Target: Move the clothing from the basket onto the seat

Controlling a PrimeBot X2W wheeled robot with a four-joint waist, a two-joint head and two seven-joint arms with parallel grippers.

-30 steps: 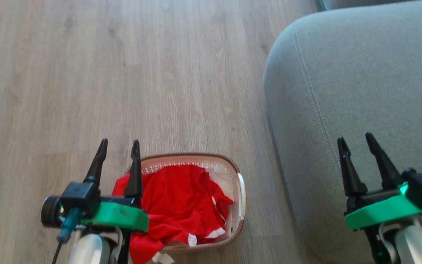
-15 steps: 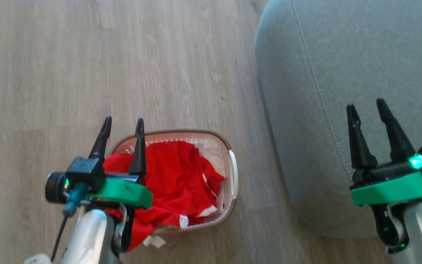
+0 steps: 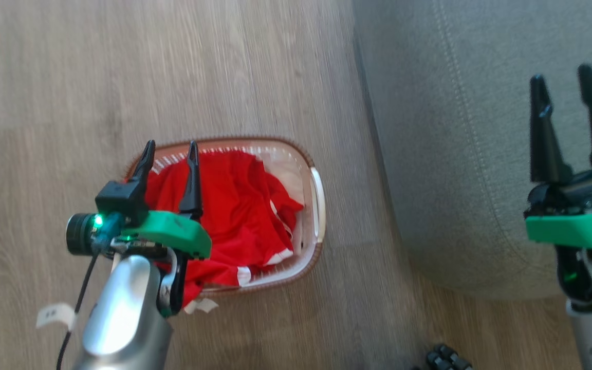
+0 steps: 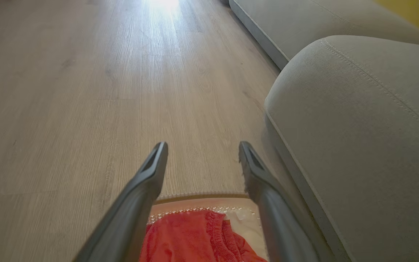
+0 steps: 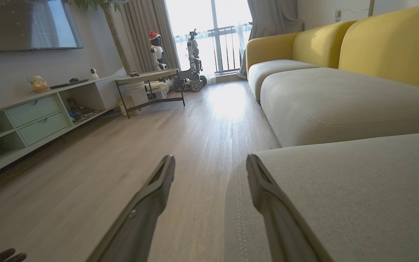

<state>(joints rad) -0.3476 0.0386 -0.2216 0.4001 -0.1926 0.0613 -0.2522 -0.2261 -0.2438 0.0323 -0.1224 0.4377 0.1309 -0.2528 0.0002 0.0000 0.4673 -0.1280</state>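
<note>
**At the first pick: nothing on the seat yet**

All the clothing (image 3: 234,205) lies heaped in the basket (image 3: 270,140), which stands on the floor (image 3: 70,67) just left of the seat (image 3: 445,128). One red fold hangs over the basket's near left rim, by my forearm, and the basket's right end shows bare cream wall. The part of the seat I can see carries no garment. I judge the task to be at its very start, on the approach to the first grab.

My left tool (image 3: 170,145) hangs above the far left part of the basket, fingers spread wide with nothing between them. From the left wrist, the fingers point over the far rim at the floor beyond, with the red heap low between them. That aim looks too shallow to bite into the cloth. My right tool (image 3: 561,75) is also spread and empty. It is over the seat, well apart from the basket.

The next move, as I judge it, is to tip the left tool down and lower it into the thick of the heap, clear of the rim. Then I close on a bunched fold rather than a single layer. The fabric looks thin, so a shallow pinch may slide out. The garments lie tangled, so one lift may drag a second piece or tug the basket along. The lift must clear the rim before I swing right to the seat.
</note>
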